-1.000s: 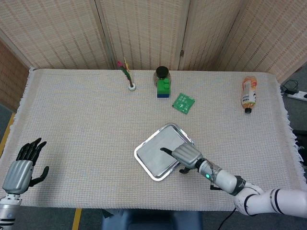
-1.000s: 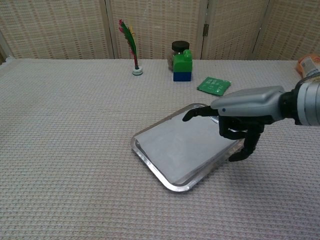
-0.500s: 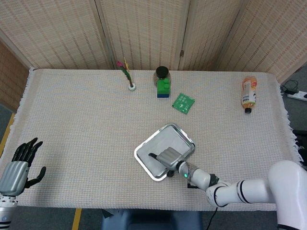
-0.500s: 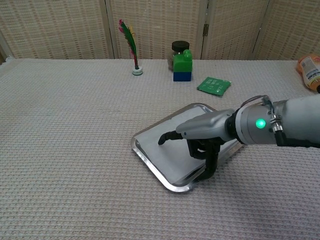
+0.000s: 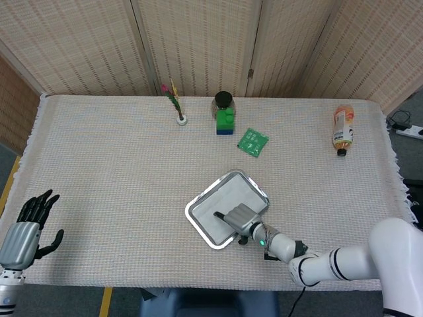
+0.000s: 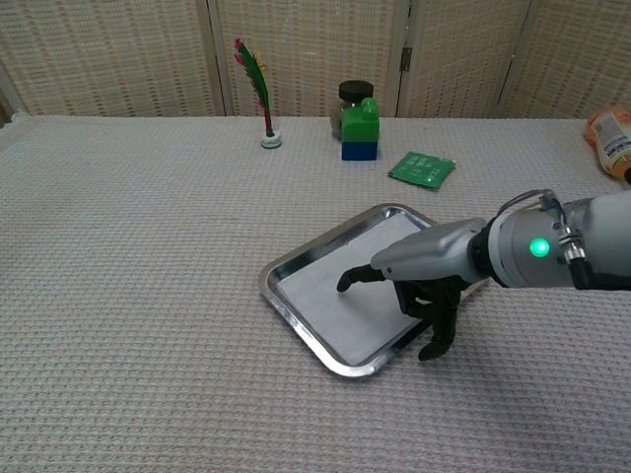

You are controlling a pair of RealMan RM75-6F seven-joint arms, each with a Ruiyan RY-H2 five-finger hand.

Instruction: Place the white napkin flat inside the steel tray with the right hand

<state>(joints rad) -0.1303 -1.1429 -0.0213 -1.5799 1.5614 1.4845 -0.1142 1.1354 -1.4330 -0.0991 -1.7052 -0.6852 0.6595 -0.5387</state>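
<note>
The napkin [image 6: 340,291] is a thin white sheet lying flat inside the tray [image 6: 296,317], filling most of its floor with no visible folds or bunching; in the head view it reads as a pale patch within the shiny steel rim [image 5: 198,226]. The tray sits at an angle on the woven surface [image 6: 138,296], near its front edge. The right robot hand [image 6: 424,271] hovers low over the tray's right half, one dark fingertip stretched forward and touching the napkin while the other fingers curl down beside the rim; it holds nothing. Half a second ago that fingertip pointed nearer the tray's left corner, and since then the hand has drawn back to the right, uncovering more of the napkin; a second ago it stood higher and further right, over the far corner. The tray has kept its place, but the napkin has slid a little toward the tray's front right side. The left robot hand [image 5: 26,232] stays off the front left corner of the surface, fingers spread and empty, much as before. Counted: one napkin, one tray, two robot hands, one artificial flower on a small white base, one dark-lidded jar [image 6: 350,101], one green and blue block [image 6: 360,128] just in front of the jar, one green packet [image 6: 422,168], and one bottle [image 5: 342,129] lying on its side at the far right.
</note>
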